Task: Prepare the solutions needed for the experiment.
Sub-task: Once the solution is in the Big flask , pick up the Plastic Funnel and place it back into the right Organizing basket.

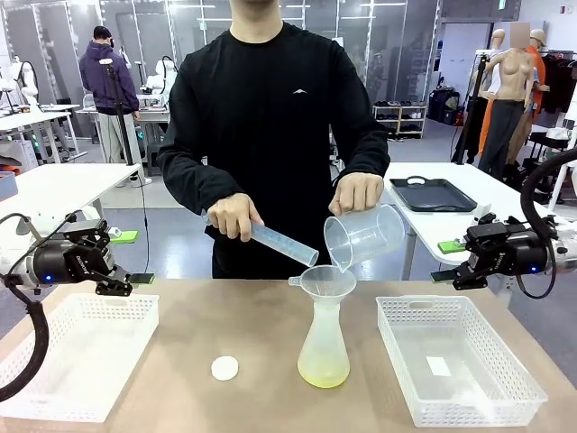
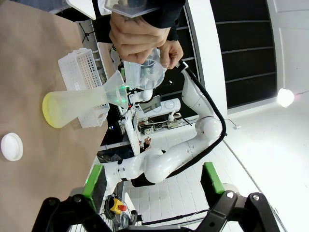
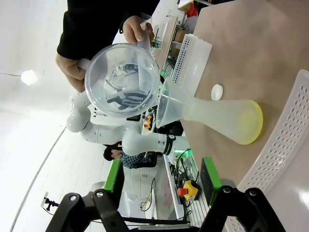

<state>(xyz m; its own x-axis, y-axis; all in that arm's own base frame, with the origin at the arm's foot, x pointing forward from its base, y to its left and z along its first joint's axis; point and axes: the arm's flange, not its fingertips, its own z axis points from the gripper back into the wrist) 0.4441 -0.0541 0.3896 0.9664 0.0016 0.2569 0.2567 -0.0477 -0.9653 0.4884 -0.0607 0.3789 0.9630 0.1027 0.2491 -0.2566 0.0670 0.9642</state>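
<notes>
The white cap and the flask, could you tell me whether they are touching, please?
Apart. The front view shows bare table between the cap and the flask.

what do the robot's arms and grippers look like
Glossy white rounded arms, like the right arm. The left gripper and right gripper are black and boxy, each with a blue light and a looping black cable; their jaws carry green pads.

Pale yellow-green solutions [image 1: 324, 374]: shallow layer, bottom of upright flask [image 1: 323, 343].
</notes>
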